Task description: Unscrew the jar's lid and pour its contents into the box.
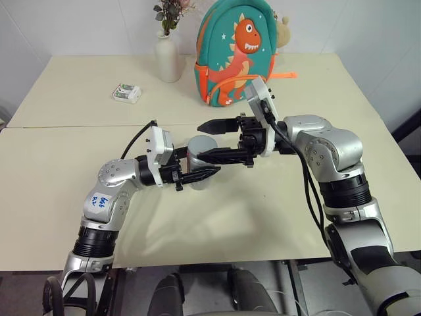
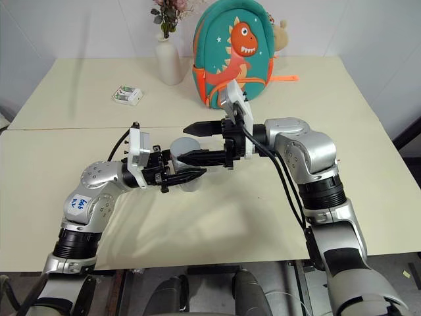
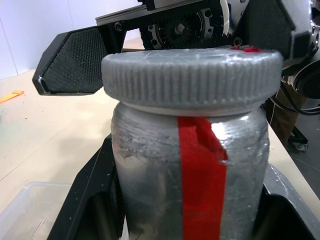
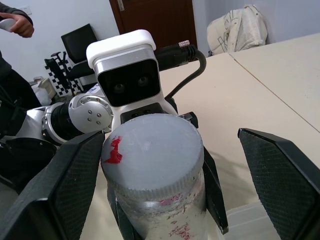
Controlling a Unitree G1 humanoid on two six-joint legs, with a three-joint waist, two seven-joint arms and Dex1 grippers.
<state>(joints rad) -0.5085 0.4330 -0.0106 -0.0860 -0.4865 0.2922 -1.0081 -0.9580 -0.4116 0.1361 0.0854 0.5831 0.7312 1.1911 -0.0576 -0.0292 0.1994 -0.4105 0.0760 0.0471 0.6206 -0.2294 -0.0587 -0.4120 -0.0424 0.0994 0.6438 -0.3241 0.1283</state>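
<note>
Jar held up mid-frame, lid still on, right gripper lined up to unscrew it.

Cream table (image 1: 276, 217) fills the frame; a dinosaur backpack (image 1: 237, 52) and white vase (image 1: 168, 58) sit at top centre, a small packet (image 1: 127, 93) upper left. Left gripper (image 1: 197, 176), just left of centre, is clamped tight round the jar (image 3: 190, 175) body, holding it off the table so it won't spin. Right gripper (image 1: 209, 140), centre, has its fingers spread wide either side of the lid (image 4: 152, 152), one pad near its edge, not yet gripping. Box (image 3: 25, 210) corner shows at lower left of the left wrist view, probably waiting for the pour. Contents hidden.
</note>
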